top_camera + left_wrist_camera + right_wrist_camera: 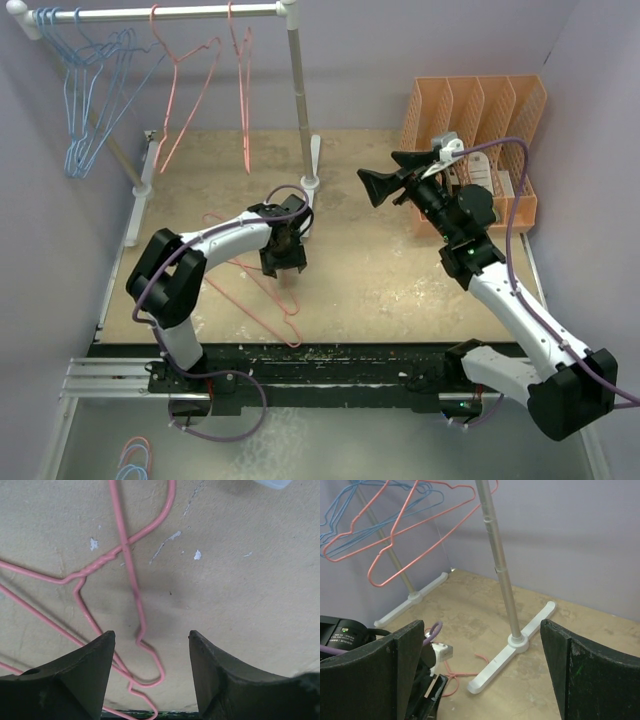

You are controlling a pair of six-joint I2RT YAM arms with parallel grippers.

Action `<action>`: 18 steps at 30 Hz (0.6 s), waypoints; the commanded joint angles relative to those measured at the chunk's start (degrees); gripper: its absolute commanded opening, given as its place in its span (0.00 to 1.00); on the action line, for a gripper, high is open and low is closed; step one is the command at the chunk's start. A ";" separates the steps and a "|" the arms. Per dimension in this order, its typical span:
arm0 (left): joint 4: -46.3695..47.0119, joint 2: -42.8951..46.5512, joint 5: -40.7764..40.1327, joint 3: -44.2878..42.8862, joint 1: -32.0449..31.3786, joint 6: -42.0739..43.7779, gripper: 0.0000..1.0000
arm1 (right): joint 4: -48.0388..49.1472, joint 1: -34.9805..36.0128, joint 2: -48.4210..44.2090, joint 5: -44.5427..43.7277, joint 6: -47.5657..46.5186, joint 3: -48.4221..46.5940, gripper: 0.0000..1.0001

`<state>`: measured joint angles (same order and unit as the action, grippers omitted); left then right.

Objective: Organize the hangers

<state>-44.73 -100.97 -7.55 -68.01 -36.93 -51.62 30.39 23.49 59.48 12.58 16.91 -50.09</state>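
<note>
Several light blue hangers (78, 100) and two pink-red hangers (187, 88) hang on the white pole rack (180, 13). More pink-red hangers (262, 290) lie overlapping on the table. My left gripper (283, 262) hovers open just above them. In the left wrist view a pink hanger's corner lies between its open fingertips (106, 641), touching neither; the gripper (151, 642) is empty. My right gripper (392, 172) is open, empty and raised, facing the rack. The right wrist view shows the hanging pink hangers (405, 540), the blue ones (340, 525) and this gripper (481, 625).
The rack's right upright (501, 575) stands on a white foot (517, 652) close to my left gripper. An orange slotted file holder (470, 120) stands at the back right. Purple walls close in the table. A few hangers (135, 460) lie below the table's front left.
</note>
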 commanded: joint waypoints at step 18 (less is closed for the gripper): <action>5.63 0.51 1.24 6.94 2.43 -0.33 0.00 | 2.83 -2.89 -2.87 -0.12 0.80 1.35 1.00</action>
<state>-40.40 -102.96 -5.52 -64.42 -35.20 -55.88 30.39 21.45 58.11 12.69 17.17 -49.54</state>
